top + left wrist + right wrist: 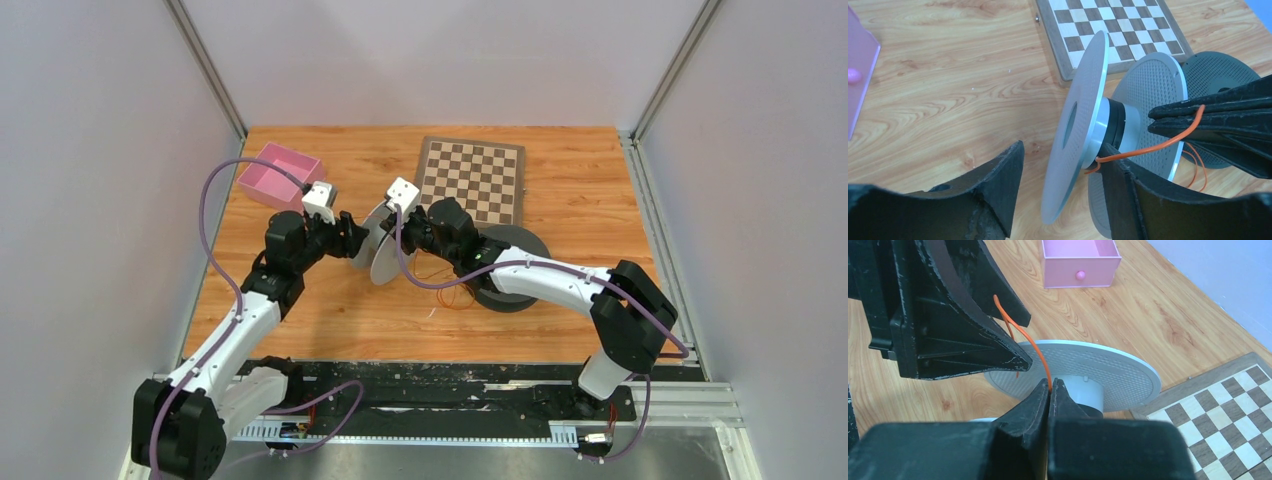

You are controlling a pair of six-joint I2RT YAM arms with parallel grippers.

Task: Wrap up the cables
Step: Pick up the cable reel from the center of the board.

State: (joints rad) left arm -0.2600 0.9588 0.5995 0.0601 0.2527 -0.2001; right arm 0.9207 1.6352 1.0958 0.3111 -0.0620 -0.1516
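A light grey spool (383, 250) stands tilted on edge at the table's middle. My left gripper (1062, 152) is open, its fingers either side of the spool's near flange (1075, 125). The right finger touches the hub, and the left finger (1005, 185) stands apart from the flange. The thin orange-red cable (1158, 146) runs from the hub to my right gripper (1154, 120), which is shut on it. In the right wrist view the cable (1033, 347) rises from between the closed tips (1050, 386). Loose orange loops (452, 292) lie on the wood under the right arm.
A black spool (515, 272) lies flat under the right arm. A chessboard (472, 180) sits at the back centre. An open pink box (282, 177) is at the back left. Grey walls enclose the table on three sides.
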